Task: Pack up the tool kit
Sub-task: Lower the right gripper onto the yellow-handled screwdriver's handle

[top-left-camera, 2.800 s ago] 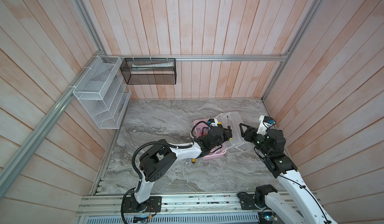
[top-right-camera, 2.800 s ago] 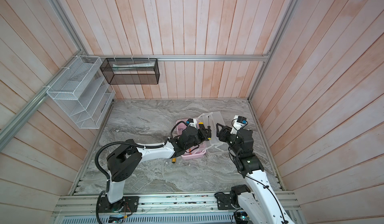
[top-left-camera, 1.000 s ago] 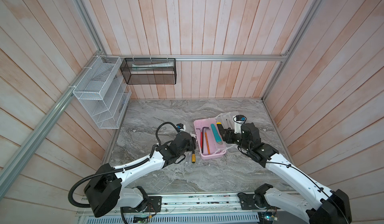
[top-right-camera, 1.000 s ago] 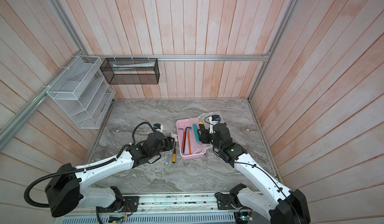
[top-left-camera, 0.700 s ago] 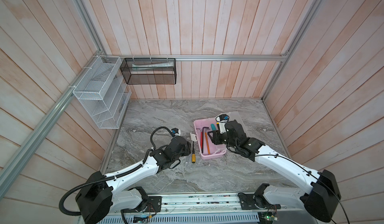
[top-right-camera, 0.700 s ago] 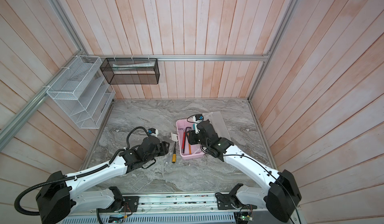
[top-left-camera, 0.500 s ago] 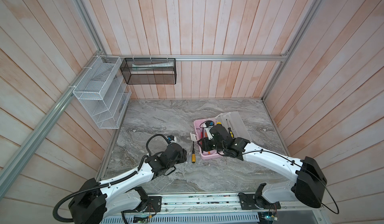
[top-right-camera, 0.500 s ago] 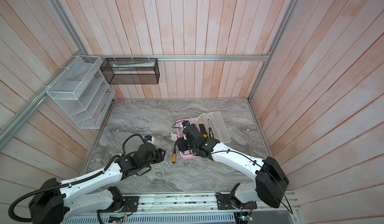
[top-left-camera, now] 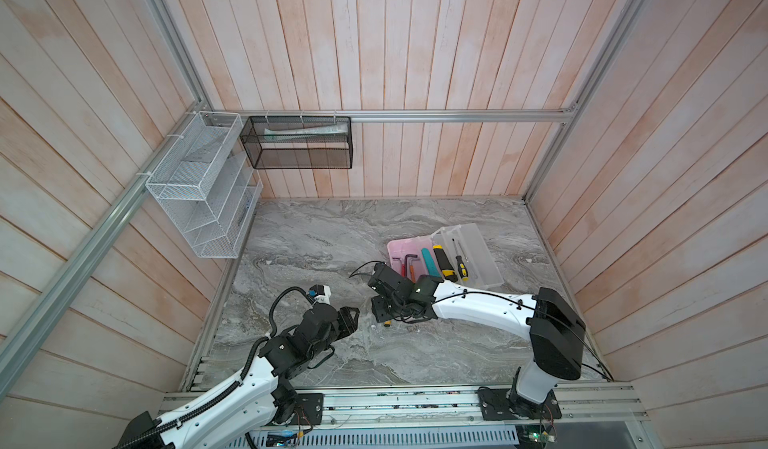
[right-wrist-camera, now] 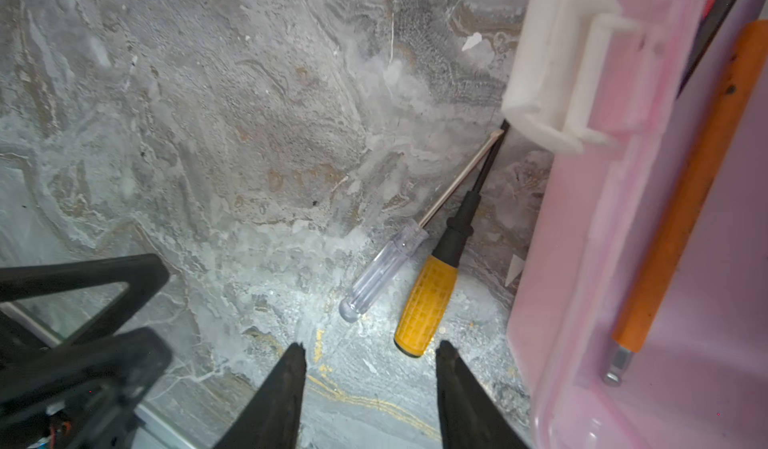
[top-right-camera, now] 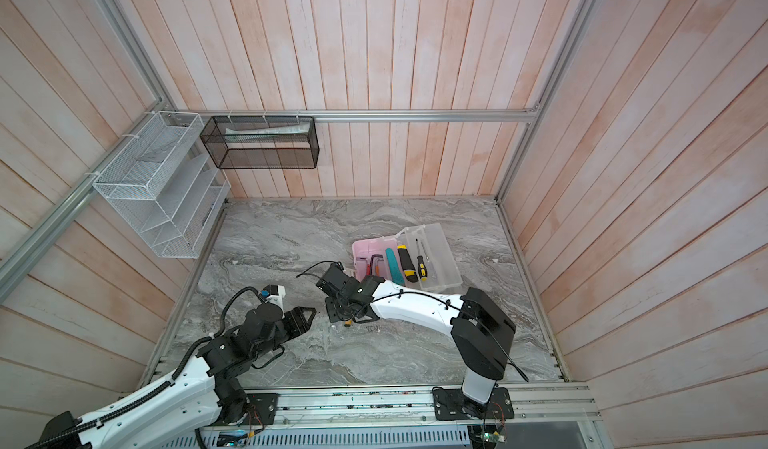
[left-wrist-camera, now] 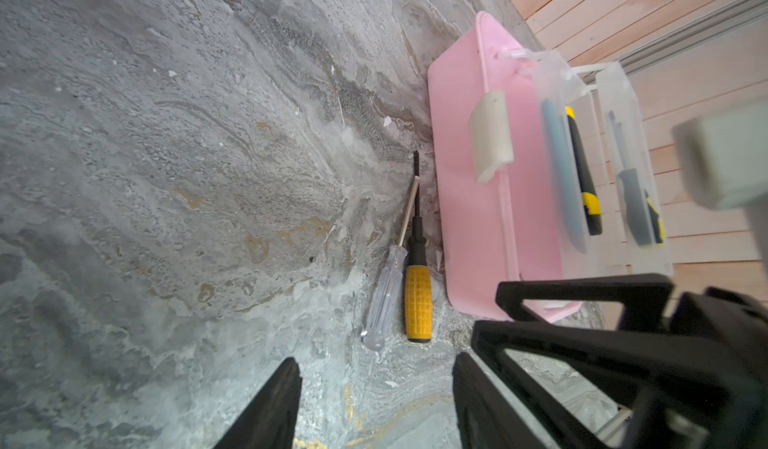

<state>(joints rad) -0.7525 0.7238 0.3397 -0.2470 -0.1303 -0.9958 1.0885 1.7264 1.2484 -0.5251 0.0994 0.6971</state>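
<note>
Right claw [right-wrist-camera: 370, 345] hangs low over the table [right-wrist-camera: 208, 135], jaws spread with nothing between them, tips just short of the butts of two screwdrivers. Left claw [left-wrist-camera: 376, 359] is likewise spread and empty, near the same pair and beside the right one.

The yellow driver [right-wrist-camera: 426, 305] and clear driver [right-wrist-camera: 382, 272] lie flat on the table, handles slightly apart, shafts converging toward the latch [right-wrist-camera: 552, 64]. Both look light and stiff, and their round handles will likely roll if nudged. The yellow grip is ribbed and should hold well. The clear one is smooth and probably slippery. I would pinch across the middle of a handle, not the thin shaft. The gap between the handles is narrow, and the yellow one lies just beside the case [left-wrist-camera: 469, 197] wall. Taking the clear one from its open side seems easier.

The case sits on the table right of the middle, lid [top-left-camera: 478, 251] laid open on the side away from the drivers. Hex keys [top-left-camera: 409, 262] and a teal knife [top-left-camera: 428, 262] lie inside, and a small driver [top-left-camera: 460, 265] rests in the lid. A black knife [top-left-camera: 442, 265] lies at the hinge; I cannot tell which half holds it.

In both top views the right claw covers the pair but for a yellow speck. The left wrist view blurs the lid's contents. The right wrist view cuts off most of the case and hides the yellow driver's tip behind the latch.
</note>
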